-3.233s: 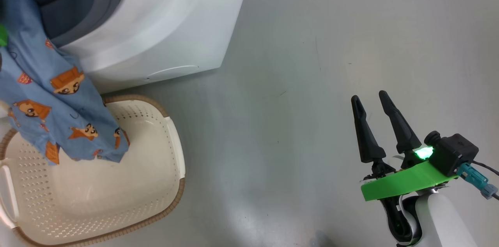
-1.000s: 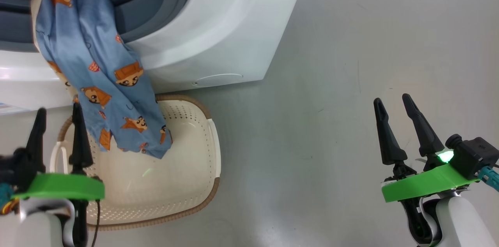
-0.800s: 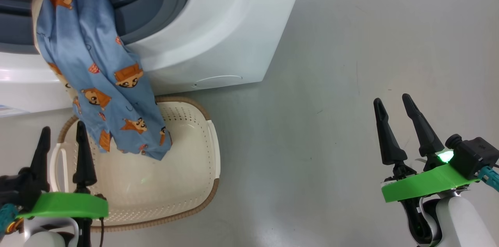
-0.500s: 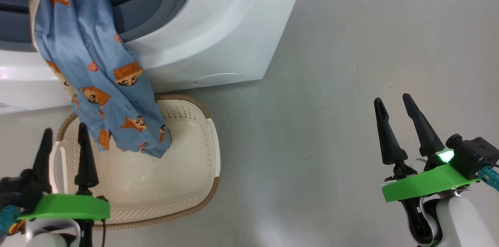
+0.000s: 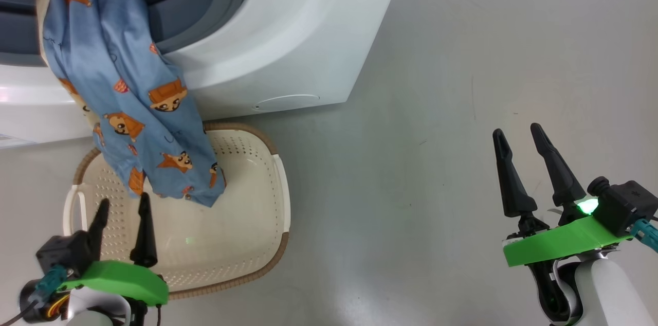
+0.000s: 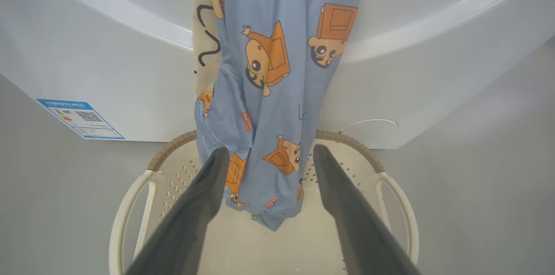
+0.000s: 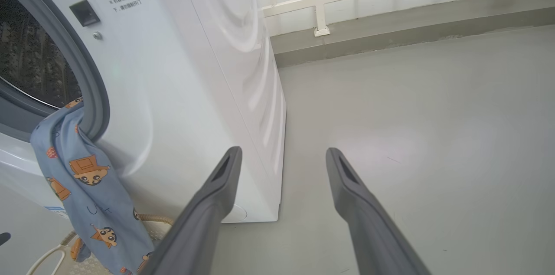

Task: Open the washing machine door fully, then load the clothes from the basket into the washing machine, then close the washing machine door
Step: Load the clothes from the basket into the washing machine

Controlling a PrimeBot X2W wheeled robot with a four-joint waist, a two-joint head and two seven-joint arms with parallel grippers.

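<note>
I read the step in hand as finishing the loading. The blue printed garment (image 5: pixel 128 110) is only half in. Its upper end lies in the mouth of the washing machine (image 5: pixel 288 33) at the far left, and the rest hangs over the grey seal (image 5: pixel 231 2) and down the white front. The hem reaches into the basket (image 5: pixel 285 197) below, though I cannot tell whether it touches the bottom.

The garment's long axis runs far to near, top in the drum and hem toward me, leaning a little right.

My left end effector (image 5: pixel 124 199) hovers over the near part of the basket, spread wide and empty. Its fingers point at the hanging hem, which the left wrist view frames between them. The right end effector (image 5: pixel 516 130) is also wide and empty, well apart over the bare floor (image 5: pixel 462 58) on the right.

To do this well, I would take the cloth low, across its width, and gather several folds. Then I would lift along its length and push deep past the seal, so that nothing trails over the lip.
</note>
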